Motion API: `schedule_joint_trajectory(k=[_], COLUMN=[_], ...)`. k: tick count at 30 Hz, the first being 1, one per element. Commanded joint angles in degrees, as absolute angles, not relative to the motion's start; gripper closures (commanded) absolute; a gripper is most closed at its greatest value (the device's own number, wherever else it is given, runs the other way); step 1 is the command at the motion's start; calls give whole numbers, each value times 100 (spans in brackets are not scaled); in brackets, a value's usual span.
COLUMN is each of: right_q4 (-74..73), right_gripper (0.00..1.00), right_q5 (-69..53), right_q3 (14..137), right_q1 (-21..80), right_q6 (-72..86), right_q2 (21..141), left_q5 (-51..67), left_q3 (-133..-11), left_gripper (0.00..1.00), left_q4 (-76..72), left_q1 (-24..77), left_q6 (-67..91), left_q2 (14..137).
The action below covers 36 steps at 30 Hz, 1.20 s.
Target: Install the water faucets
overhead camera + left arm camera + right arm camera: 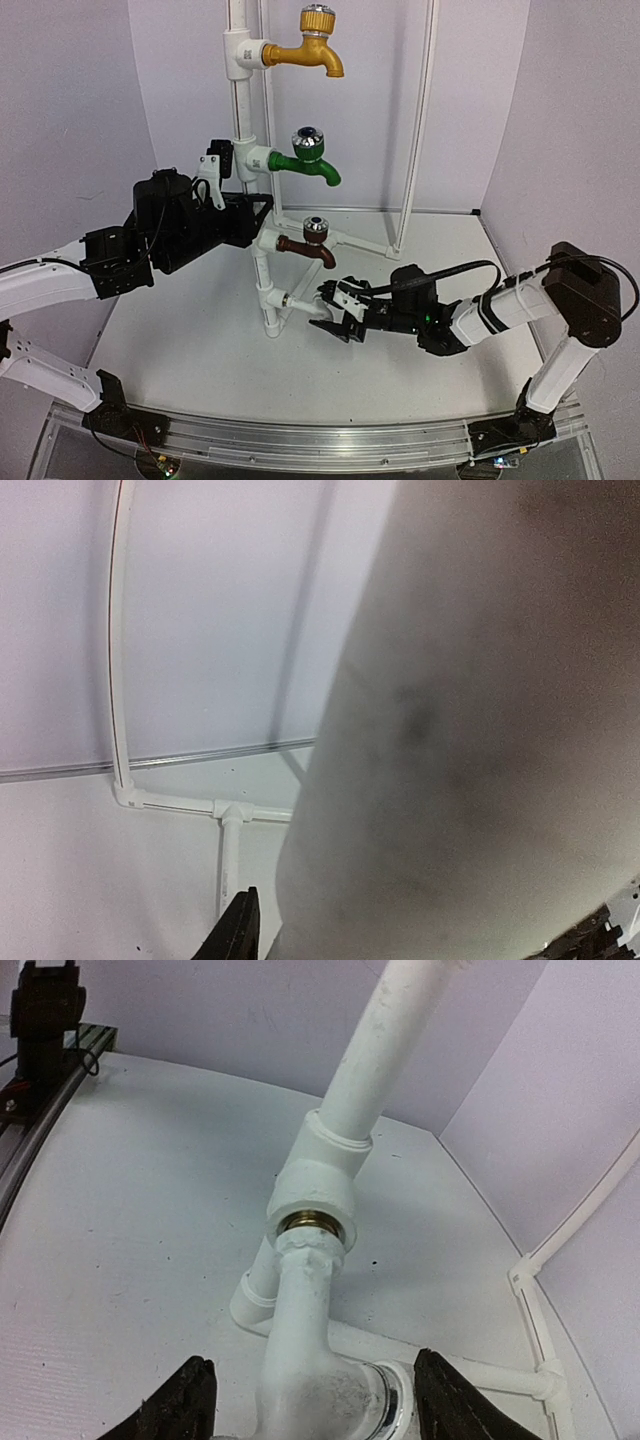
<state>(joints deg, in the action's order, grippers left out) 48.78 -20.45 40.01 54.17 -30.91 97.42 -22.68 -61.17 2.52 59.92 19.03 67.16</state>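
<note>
The right claw point(318, 1405) is hanging low beside the foot of the upright pipe point(240, 100) with its jaws wide apart. Its two dark fingers point(185, 1400) are flanking the white faucet point(305, 1360) with a clear gap on either side, so it is gripping nothing. The white faucet is sitting at the bottom of the upright pipe, its threaded end meeting the lowest T-fitting point(318, 1185), where a brass ring point(318, 1228) is showing at the joint. From the top camera most of this faucet is hiding behind the claw. The pipe is standing on the table point(180, 340).

A little higher on the pipe, the brown faucet point(308, 245) is projecting to the right, its spout curving down. Above that, the left claw point(222, 165) is sitting against the pipe's left side, level with the green faucet point(305, 160), which is jutting out on the pipe's right. In the left wrist view the pipe is filling most of the picture as a pale blur, with one dark fingertip point(240, 930) showing just beside its left edge. Whether these jaws are pressing on the pipe or only straddling it cannot be told. Near the pipe's top the yellow faucet point(310, 50) is pointing right. Behind the pipe, a thin white frame point(420, 120) is rising from the table.
</note>
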Motion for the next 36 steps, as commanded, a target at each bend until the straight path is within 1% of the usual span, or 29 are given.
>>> schedule_joint_trajectory(k=[1,7,10,13,16,18,20,24,30,33,34,36], right_q4=[6272,6514,6609,6638,6645,6516,6293,6272,6318,6783,6975,7117], right_gripper=[37,54,63,74,90,97,100,100,100,100,94,77], right_q5=[-1625,-1566,-1560,-1622,-1405,-1471,-1580,-1870,-2647,-2937,-2927,-2891], right_q3=[3757,3804,3830,3815,3742,3764,3802,3760,3847,3876,3888,3945], right_q1=[5442,5443,5441,5444,5441,5440,5436,5277,4767,4520,4481,4405], right_q6=[-1966,-743,108,876,1808,2378,3165,5162,8351,9588,9687,9685], right_q2=[9938,10153,10245,10265,10231,10149,10010,9940,10315,10623,10698,10785], left_q5=[-1544,-1515,-1512,-1503,-1488,-1470,-1468,-1447,-1399,-1419,-1439,-1490], left_q3=[-6170,-6197,-6213,-6204,-6203,-6203,-6197,-6205,-6212,-6213,-6203,-6179], left_gripper=[100,100,100,100,100,100,100,100,100,100,100,100], left_q4=[1143,1143,1143,1143,1143,1143,1143,1143,1142,1135,1137,1146], left_q1=[6073,6075,6074,6074,6073,6077,6077,6078,6077,6078,6078,6076], left_q6=[3429,3428,3427,3438,3444,3445,3445,3449,3462,3463,3453,3430], left_q2=[6858,6907,6901,6878,6870,6863,6852,6846,6870,6848,6842,6831])
